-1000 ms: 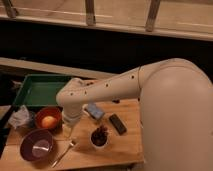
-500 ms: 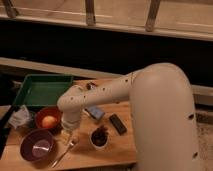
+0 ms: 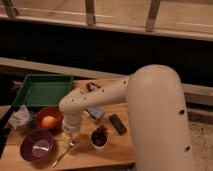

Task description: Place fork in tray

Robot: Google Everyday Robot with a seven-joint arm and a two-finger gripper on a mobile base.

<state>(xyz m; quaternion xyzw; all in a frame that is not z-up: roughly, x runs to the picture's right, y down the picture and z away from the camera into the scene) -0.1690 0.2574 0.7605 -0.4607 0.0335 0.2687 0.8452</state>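
Far left on the table (image 3: 117, 152): crumpled white bag (image 3: 20, 119), just beside the red bowl (image 3: 42, 113). In front of it, near the table edge: purple bowl (image 3: 37, 146), upright. Behind both, at the back left: green tray (image 3: 44, 92), lying flat. Inside the red bowl: one round orange thing (image 3: 48, 121). Just right of the purple bowl: fork (image 3: 64, 153), flat on the wood and slanting, outside the tray and well apart from it. Right above its upper end: gripper (image 3: 70, 135), pointing down, very near the fork or touching it; cannot tell which, and cannot tell if clenched or released. At the back, near the tray's right corner: small dark object (image 3: 91, 86). Further right, in the middle of the table: blue block (image 3: 95, 113), then white cup (image 3: 100, 137) with dark red content, then black bar (image 3: 118, 124). At right, filling much of the view: thick white arm (image 3: 155, 110), bending left over the table down to the gripper.
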